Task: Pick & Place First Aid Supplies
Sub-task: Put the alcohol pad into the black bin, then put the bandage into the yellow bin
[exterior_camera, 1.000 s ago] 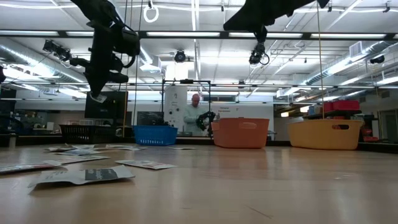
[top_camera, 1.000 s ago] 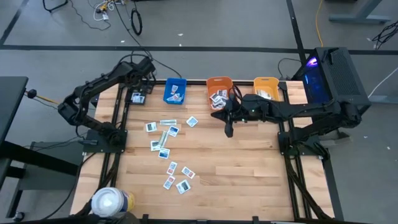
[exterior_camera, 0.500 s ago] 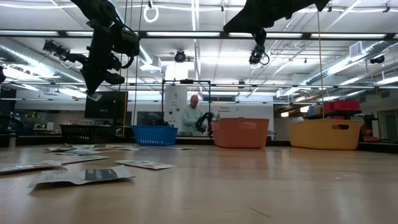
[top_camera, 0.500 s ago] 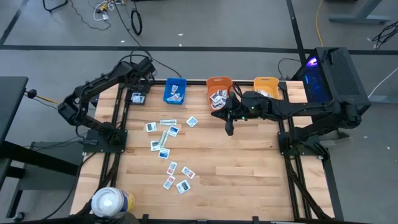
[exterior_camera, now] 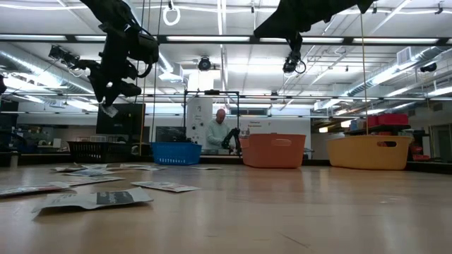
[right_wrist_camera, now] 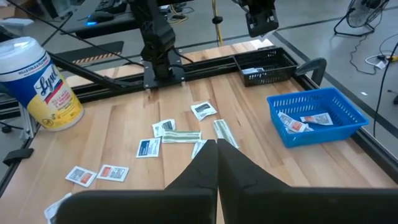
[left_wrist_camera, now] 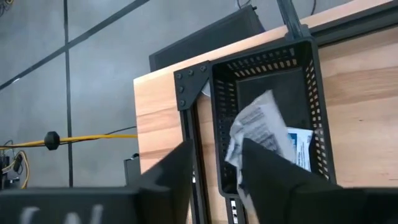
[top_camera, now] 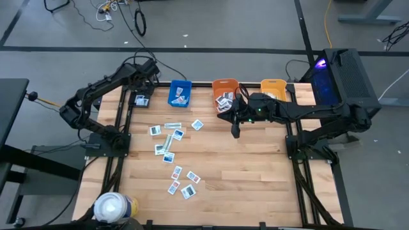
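Packets (top_camera: 171, 152) lie loose on the left half of the pale wood table (top_camera: 255, 179): small flat rectangles, white with blue or red print, plus a couple of longer greenish strips (top_camera: 169, 140), one running roughly from the table's near edge toward the bins, the other crosswise. More packets sit in the blue bin (top_camera: 180, 93) and the orange bin (top_camera: 224, 94); the yellow bin (top_camera: 273, 90) stands just beyond the orange one.

Left gripper (top_camera: 146, 85) hangs over a black slotted basket (left_wrist_camera: 264, 118) at the table's far left corner. Its fingers (left_wrist_camera: 267, 177) are parted, and a crinkled white packet (left_wrist_camera: 256, 127) shows just ahead of them, tilted, above the basket's mesh floor, where another packet with blue print (left_wrist_camera: 301, 147) lies flat. Whether the crinkled packet touches the fingers cannot be told.

Right gripper (top_camera: 235, 133) is clenched with nothing between the fingers, held over bare wood just in front of the orange bin.

Only the left wrist view looks into the basket from close up. The right wrist view shows the blue bin's lattice walls and a white wipes tub (right_wrist_camera: 38, 84) with a yellow band, which the high view places at the table's near left corner. The low view shows packets lying thin and slightly curled on the wood, and a person (exterior_camera: 217, 132) far behind the bins.
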